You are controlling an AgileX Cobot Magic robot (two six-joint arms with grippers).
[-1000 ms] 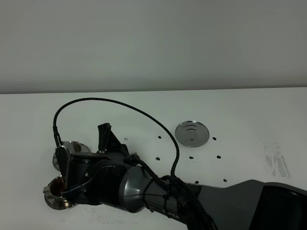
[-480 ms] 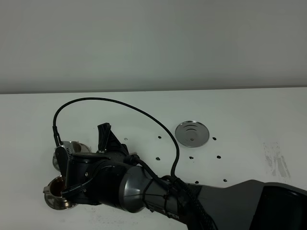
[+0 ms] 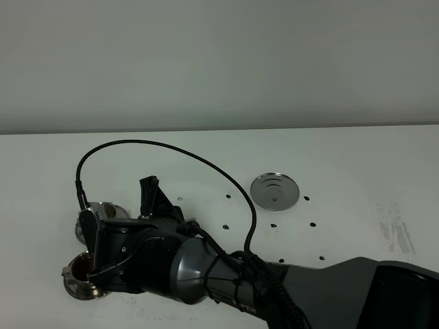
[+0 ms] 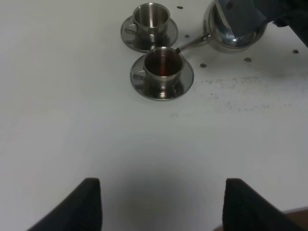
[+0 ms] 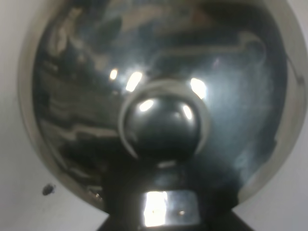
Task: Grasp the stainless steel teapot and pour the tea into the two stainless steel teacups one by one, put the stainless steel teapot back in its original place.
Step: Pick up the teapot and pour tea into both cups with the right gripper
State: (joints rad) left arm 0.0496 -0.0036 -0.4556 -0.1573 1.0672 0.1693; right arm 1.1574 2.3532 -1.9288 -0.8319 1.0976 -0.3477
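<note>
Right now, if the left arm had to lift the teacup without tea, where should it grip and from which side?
Probably straight down over the empty teacup, jaws pinching its rim wall: it stands upright on its saucer, mouth open. Come from the side away from the teapot, whose spout reaches over the filled teacup beside it.

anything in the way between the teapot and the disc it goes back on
Nothing visible does. The table between the teapot, held at the tea-filled cup, and the disc shows only small flat dark dots; the arm's own cable arcs above it.
</note>
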